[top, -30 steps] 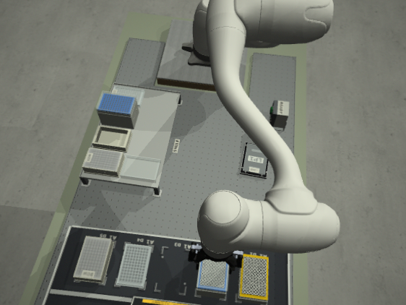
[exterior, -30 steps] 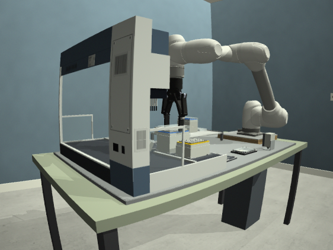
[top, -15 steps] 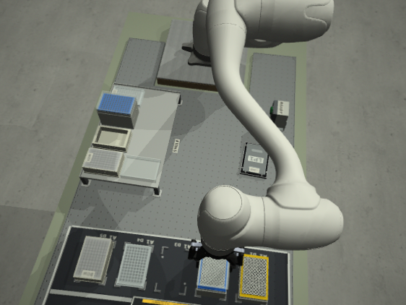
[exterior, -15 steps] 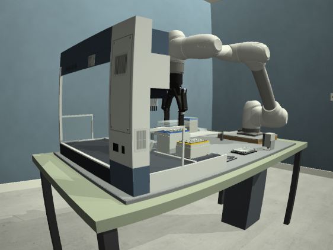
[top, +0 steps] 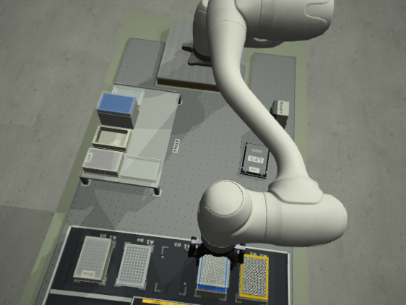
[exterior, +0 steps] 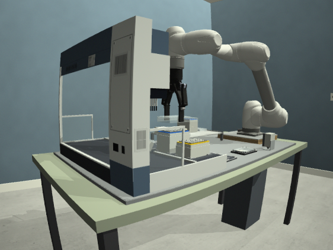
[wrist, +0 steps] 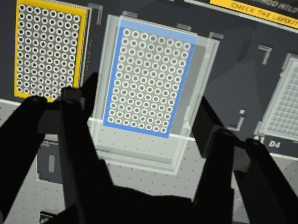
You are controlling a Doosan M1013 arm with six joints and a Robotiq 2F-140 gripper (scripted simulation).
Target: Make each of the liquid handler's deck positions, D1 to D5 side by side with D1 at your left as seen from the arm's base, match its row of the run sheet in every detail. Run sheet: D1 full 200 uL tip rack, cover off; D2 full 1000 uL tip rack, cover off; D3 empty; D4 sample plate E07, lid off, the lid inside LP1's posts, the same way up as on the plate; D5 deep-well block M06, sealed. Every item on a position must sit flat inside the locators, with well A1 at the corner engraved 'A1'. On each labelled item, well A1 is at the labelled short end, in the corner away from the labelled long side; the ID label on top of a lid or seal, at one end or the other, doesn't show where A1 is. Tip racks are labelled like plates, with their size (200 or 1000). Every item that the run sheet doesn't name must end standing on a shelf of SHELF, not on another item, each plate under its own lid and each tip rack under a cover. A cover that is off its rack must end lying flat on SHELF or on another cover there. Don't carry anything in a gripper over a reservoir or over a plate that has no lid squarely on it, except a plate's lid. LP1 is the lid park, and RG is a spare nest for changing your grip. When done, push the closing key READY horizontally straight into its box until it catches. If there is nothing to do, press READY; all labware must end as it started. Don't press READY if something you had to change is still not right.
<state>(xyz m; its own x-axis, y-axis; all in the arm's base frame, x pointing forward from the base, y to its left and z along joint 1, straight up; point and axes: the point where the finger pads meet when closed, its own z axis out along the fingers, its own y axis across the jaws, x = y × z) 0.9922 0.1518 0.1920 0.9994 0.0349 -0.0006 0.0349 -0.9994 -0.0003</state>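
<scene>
My gripper (top: 216,251) is over D2 and shut on a clear tip-rack cover (wrist: 150,100). It holds the cover a little above the blue-framed tip rack (top: 213,272), as the side view shows for the cover (exterior: 175,118) and the rack (exterior: 169,139). The rack's tips show through the cover in the wrist view. A yellow-framed tip rack (top: 254,276) stands uncovered on D1, also in the wrist view (wrist: 50,50). D3 (top: 173,267) is bare. A clear plate (top: 134,264) sits on D4 and a deep-well block (top: 93,259) on D5.
SHELF (top: 134,135) carries a blue-topped rack (top: 118,108), an open trough (top: 112,138), a plate (top: 102,161) and a flat clear cover (top: 141,168). The LP1 lid park (top: 255,160) and the READY box (top: 280,108) stand at the right. The handler's gantry (exterior: 130,98) rises beside the deck.
</scene>
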